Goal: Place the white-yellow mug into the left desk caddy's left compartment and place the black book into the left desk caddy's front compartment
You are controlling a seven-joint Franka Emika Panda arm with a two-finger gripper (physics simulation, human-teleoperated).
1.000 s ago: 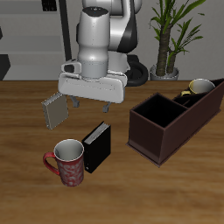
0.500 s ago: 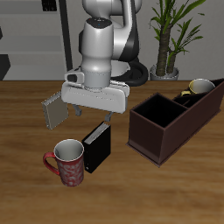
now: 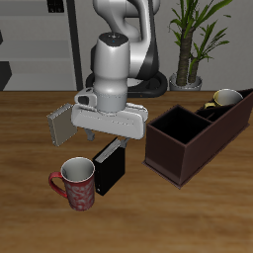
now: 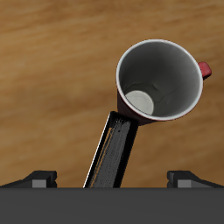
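Gripper: two-finger gripper (image 3: 106, 138) on the white and grey robot arm (image 3: 112, 69) hangs just above the upright black book; in the wrist view its two dark fingertips (image 4: 39, 178) stand wide apart with the book's top showing between them, not gripped, so the jaws are spread and empty

Black book: small thick black hardcover book with pale page edges (image 3: 109, 166) stands upright on the brown wooden table (image 3: 30, 212), directly under the gripper; in the wrist view it shows from above as a narrow dark slab (image 4: 112, 149) between the fingertips; it is outside the caddy, near its dark end

Red mug: red patterned mug with a whitish inside (image 3: 77, 182) stands just beside the black book, nearer the table's front edge; from the wrist its rim (image 4: 161, 80) appears to meet the book's end, though whether they touch I cannot tell

Caddy: dark brown-maroon rectangular box organiser (image 3: 188, 148) sits on the table beside the book; its large square section is open

White-yellow mug: pale cream-yellow glossy mug (image 3: 225, 99) sits inside the caddy at its far end; exactly which compartment I cannot tell

Notebook: grey ribbed notebook (image 3: 60, 125) stands tilted farther back, partly behind the gripper body

Plant: green potted plant (image 3: 190, 35) stands at the table's back
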